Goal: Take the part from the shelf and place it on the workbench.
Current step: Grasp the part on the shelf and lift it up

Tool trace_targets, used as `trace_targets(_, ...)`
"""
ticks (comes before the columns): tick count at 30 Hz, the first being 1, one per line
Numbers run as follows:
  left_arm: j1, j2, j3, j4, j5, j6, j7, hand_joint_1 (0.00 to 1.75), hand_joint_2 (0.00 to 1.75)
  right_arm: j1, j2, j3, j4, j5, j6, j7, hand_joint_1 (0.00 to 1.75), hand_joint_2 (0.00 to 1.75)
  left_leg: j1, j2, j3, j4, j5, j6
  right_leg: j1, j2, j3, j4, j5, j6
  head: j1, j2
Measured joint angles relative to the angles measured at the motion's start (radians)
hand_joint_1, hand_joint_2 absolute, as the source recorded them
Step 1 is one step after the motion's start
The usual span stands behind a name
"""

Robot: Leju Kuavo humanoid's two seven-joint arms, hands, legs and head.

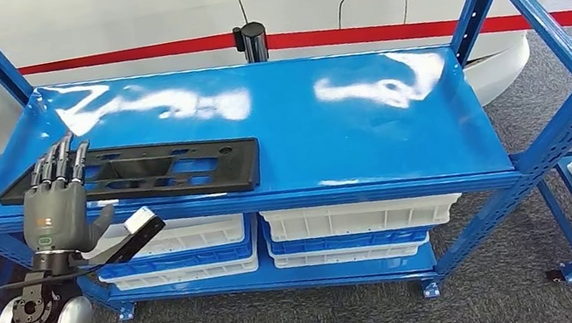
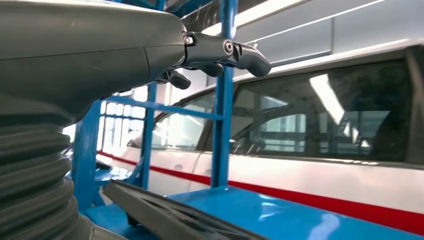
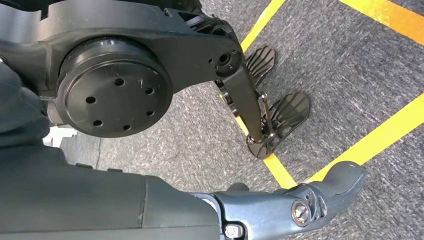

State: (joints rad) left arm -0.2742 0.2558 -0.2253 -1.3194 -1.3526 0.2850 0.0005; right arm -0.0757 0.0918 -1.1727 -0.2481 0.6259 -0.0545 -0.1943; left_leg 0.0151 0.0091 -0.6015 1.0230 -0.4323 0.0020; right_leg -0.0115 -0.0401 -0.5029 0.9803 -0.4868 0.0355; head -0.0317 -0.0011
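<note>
In the head view we see our left hand (image 1: 58, 206) raised at about eight o'clock in the frame, fingers stretched upward and spread slightly apart, thumb out toward the right, gripping nothing. Its fingertips (image 1: 61, 157) overlap the near left end of the part (image 1: 144, 172), a long flat black plastic panel with rectangular cut-outs that lies flat on the top deck of the blue shelf (image 1: 328, 118); we cannot tell whether the fingers touch it or hover in front of it. The part sits at the left front of the deck, its long side running roughly along the front edge, from about nine o'clock toward the centre. The left wrist view looks across the same panel (image 2: 170, 215) on the blue deck, with the thumb (image 2: 225, 50) held in the air above it, apart from it. Under the deck, white bins (image 1: 359, 218) rest on blue trays on the lower level. Behind the shelf stands a white car (image 1: 150, 16) with a red barrier belt stretched in front of it. In the right wrist view our right hand (image 3: 295, 205) hangs over grey carpet (image 3: 345, 60) crossed by yellow floor tape (image 3: 385, 132); one grey finger is extended with nothing in it, and we cannot tell how the rest of that hand lies.
</note>
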Motion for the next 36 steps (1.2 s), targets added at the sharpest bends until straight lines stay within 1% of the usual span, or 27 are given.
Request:
trace_targets(8, -0.016, 0.006, 0.036, 0.099, 0.011, 0.004, -0.002, 0.00, 1.75, 0.000, 0.000, 0.000, 0.000, 0.007, 0.003, -0.001, 0.00, 0.00, 0.000, 0.000, 0.000, 0.000, 0.000, 0.000, 0.000, 0.000, 0.000, 0.000, 0.000, 0.000, 0.000, 0.000)
trace_targets(20, -0.022, 0.006, 0.045, 0.146, 0.011, 0.003, -0.004, 0.00, 1.75, 0.000, 0.000, 0.000, 0.000, 0.013, 0.002, 0.000, 0.00, 0.00, 0.000, 0.000, 0.000, 0.000, 0.000, 0.000, 0.000, 0.000, -0.001, 0.000, 0.000, 0.000, 0.000, 0.000)
trace_targets(26, -0.060, 0.005, 0.050, 0.199, 0.009, 0.040, -0.013, 0.00, 1.75, 0.000, 0.000, 0.000, 0.000, 0.027, 0.006, -0.003, 0.00, 0.00, 0.000, 0.000, 0.000, 0.000, 0.000, 0.000, 0.000, 0.000, -0.001, 0.000, 0.000, 0.000, 0.000, 0.000)
trace_targets(30, -0.093, 0.005, 0.054, 0.232, 0.011, 0.047, -0.019, 0.00, 1.75, 0.000, 0.000, 0.000, 0.000, 0.033, 0.007, -0.007, 0.00, 0.00, 0.000, 0.000, 0.000, 0.000, 0.000, 0.000, 0.000, 0.000, 0.000, 0.000, 0.000, 0.000, 0.000, 0.000)
trace_targets(36, -0.098, 0.005, 0.054, 0.238, 0.011, 0.046, -0.021, 0.00, 1.75, 0.000, 0.000, 0.000, 0.000, 0.033, 0.007, -0.007, 0.00, 0.00, 0.000, 0.000, 0.000, 0.000, 0.000, 0.000, 0.000, 0.000, 0.000, 0.000, 0.000, 0.000, 0.000, 0.000)
